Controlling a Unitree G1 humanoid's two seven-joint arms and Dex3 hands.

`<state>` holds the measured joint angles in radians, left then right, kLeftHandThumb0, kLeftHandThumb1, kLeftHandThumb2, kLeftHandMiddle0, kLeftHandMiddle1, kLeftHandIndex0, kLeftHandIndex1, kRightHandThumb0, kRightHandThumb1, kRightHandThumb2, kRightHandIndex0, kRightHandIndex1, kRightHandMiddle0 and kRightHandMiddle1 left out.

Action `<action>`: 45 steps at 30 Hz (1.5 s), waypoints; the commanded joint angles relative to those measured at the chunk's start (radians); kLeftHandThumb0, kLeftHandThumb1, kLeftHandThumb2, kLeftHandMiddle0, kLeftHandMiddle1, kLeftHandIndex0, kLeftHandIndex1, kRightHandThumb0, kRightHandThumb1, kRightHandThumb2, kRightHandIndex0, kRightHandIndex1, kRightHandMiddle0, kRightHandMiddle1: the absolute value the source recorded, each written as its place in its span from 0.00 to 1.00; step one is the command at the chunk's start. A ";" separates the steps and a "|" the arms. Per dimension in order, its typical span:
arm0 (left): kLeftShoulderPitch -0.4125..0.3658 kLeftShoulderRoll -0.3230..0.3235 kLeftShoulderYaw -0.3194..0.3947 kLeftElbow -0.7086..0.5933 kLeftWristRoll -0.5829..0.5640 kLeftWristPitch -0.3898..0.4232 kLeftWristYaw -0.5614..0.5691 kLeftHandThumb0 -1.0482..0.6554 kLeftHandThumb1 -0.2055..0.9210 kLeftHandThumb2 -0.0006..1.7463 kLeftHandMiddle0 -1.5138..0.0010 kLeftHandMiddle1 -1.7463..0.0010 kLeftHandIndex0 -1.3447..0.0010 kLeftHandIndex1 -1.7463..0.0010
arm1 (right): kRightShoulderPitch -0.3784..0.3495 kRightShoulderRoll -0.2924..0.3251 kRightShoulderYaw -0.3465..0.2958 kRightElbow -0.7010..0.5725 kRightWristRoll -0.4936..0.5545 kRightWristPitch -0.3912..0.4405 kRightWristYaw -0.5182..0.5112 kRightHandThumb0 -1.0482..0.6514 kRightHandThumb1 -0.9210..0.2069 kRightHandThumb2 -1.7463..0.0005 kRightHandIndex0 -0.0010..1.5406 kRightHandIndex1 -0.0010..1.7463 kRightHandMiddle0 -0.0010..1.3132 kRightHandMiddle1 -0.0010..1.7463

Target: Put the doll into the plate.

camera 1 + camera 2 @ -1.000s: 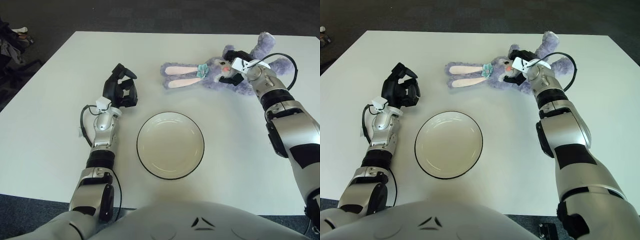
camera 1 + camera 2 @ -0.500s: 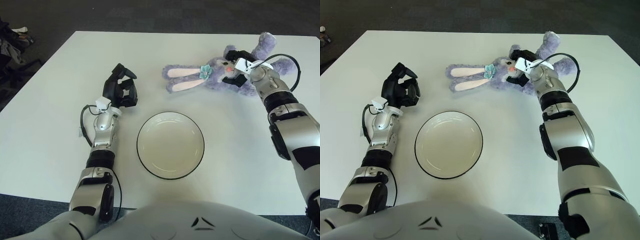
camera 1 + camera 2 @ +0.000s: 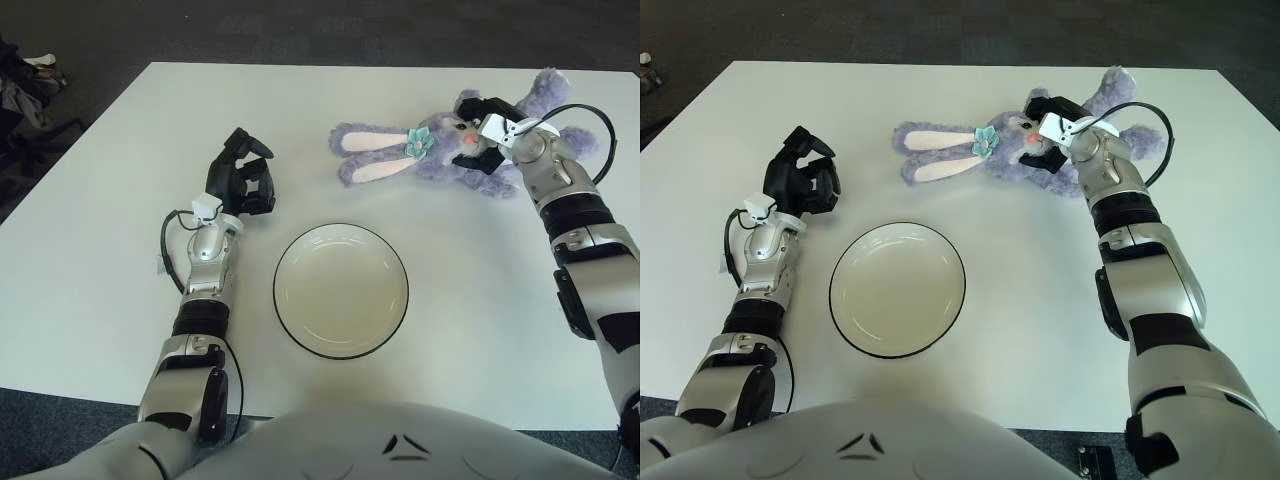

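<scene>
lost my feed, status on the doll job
Right hand on doll, grip unclear. Left hand idle beside plate. Doll on table, nothing between.

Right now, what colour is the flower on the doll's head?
Teal blue, at the base of the doll's ears; the flower shows best in the left eye view.

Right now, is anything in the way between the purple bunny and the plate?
No, nothing visible is. Only bare white table lies between the purple plush bunny doll and the round white plate with a dark rim. The right robot hand is on the bunny; the left robot hand shows left of the plate.
</scene>
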<state>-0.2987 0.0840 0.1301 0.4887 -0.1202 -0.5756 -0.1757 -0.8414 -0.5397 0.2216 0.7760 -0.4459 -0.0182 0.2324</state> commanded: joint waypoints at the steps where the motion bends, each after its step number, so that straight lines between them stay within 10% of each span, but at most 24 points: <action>1: 0.133 -0.051 -0.006 0.059 -0.009 0.017 0.012 0.35 0.52 0.71 0.26 0.00 0.58 0.00 | 0.063 -0.007 -0.034 -0.069 0.049 -0.009 0.022 0.96 0.74 0.08 0.52 1.00 0.78 1.00; 8: 0.129 -0.049 -0.008 0.064 -0.001 0.019 0.017 0.34 0.51 0.71 0.26 0.00 0.58 0.00 | 0.132 -0.010 -0.066 -0.328 0.057 0.103 0.058 0.96 0.74 0.08 0.52 1.00 0.78 1.00; 26: 0.121 -0.045 -0.009 0.087 0.008 0.004 0.017 0.35 0.51 0.71 0.27 0.00 0.58 0.00 | 0.174 -0.029 -0.125 -0.434 0.122 -0.003 0.076 0.96 0.77 0.06 0.54 1.00 0.81 1.00; 45: 0.100 -0.038 -0.008 0.135 0.004 -0.015 0.000 0.35 0.54 0.69 0.25 0.00 0.60 0.00 | 0.176 -0.001 -0.142 -0.688 0.158 0.166 0.156 0.96 0.76 0.07 0.54 1.00 0.81 1.00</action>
<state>-0.3124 0.0852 0.1311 0.5232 -0.1186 -0.5755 -0.1715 -0.6495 -0.5458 0.0751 0.1248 -0.2875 0.1457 0.3882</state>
